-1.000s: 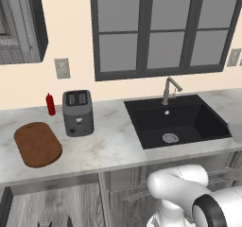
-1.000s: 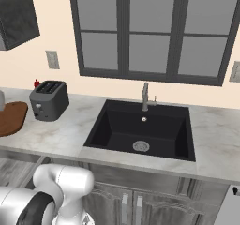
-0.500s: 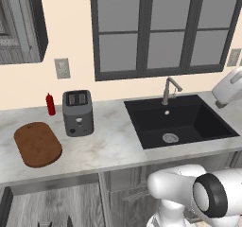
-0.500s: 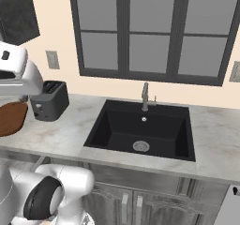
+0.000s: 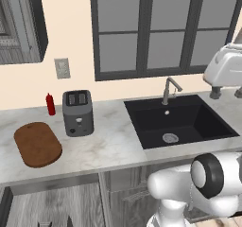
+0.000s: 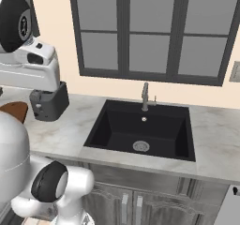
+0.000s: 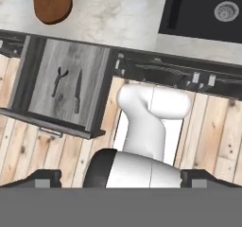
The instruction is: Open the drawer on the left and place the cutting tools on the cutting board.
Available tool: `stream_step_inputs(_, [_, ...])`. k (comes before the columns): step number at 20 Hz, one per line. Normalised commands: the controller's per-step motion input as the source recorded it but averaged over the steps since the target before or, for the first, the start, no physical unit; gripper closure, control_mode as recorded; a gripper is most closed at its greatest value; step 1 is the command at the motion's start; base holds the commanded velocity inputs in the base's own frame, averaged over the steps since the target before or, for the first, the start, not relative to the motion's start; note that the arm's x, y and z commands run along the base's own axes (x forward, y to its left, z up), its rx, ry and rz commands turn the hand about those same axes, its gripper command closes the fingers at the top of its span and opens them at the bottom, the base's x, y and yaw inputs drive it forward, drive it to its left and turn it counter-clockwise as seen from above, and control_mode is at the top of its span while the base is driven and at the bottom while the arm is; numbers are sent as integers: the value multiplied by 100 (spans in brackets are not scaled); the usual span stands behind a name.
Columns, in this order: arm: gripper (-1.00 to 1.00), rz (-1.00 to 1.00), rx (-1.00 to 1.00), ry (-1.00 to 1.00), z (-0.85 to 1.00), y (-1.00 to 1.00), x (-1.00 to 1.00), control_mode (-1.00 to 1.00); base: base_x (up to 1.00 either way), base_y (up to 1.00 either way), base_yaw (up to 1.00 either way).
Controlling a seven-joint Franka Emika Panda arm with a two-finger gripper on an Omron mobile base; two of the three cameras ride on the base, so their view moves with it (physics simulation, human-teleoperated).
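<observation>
The drawer on the left stands pulled out below the counter, its grey front and silver bar handle toward the floor. Inside lie two cutting tools: a small dark-handled knife and, to its left, a pair of dark shears. The reddish-brown cutting board lies on the counter left of the toaster, and is also seen from above as the board. My gripper hangs high over the floor, open and holding nothing. Its hand shows at the far right, above the sink.
A grey toaster and a red bottle stand beside the board. A black sink with a faucet is set into the marble counter. Cabinet doors sit under the sink. My own arm blocks the left of the right base view.
The arm has swung upward. The hand has risen into sight at the right of the left base view and large at the left of the right base view. The jaws stay open.
</observation>
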Motion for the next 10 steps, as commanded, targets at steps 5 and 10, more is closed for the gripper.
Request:
stream_step_inputs(5, [-100, -3, 0, 10, -31, 0, 16, -100, 0, 0, 0])
stream_step_inputs(10, [-100, -2, 0, 0, -24, 0, 13, -100, 0, 0, 0])
